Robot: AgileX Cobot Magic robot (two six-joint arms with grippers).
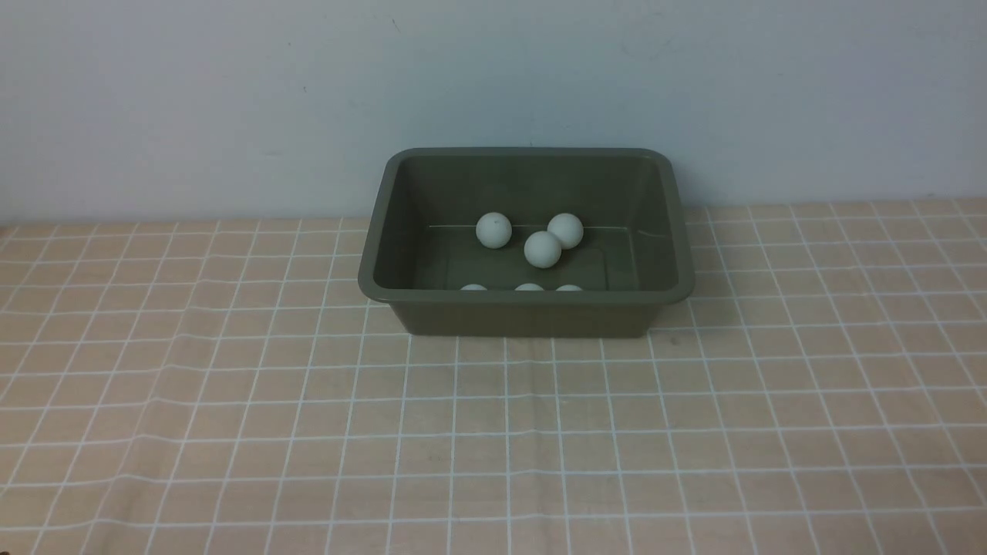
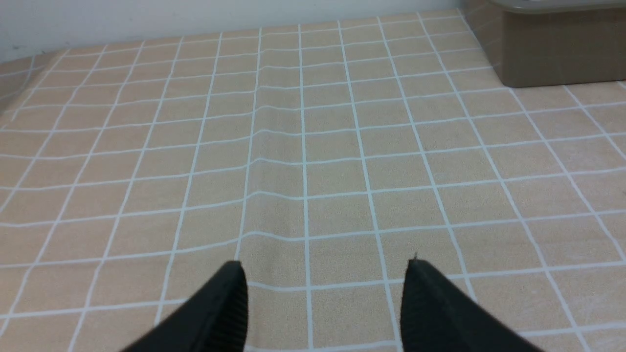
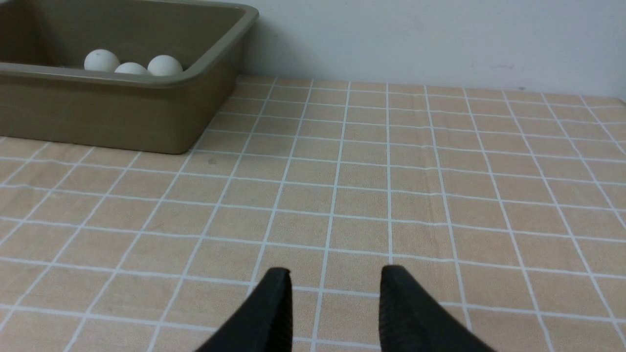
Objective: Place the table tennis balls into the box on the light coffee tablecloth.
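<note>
Six small white matte table tennis balls (image 1: 543, 249) lie inside the olive-green plastic box (image 1: 526, 310); none remain outside, and both the left gripper (image 2: 325, 274) and right gripper (image 3: 336, 283) are spread and empty.

Olive-green box (image 1: 527, 312), white balls (image 1: 542, 249), peach white-gridded tablecloth (image 1: 493, 432), seemingly ribbed black jaws.

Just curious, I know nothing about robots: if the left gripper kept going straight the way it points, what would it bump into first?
Probably only the light peach-tan grid-lined tablecloth; the open left gripper points past the dark olive-green plastic box, which sits off to one side.
</note>
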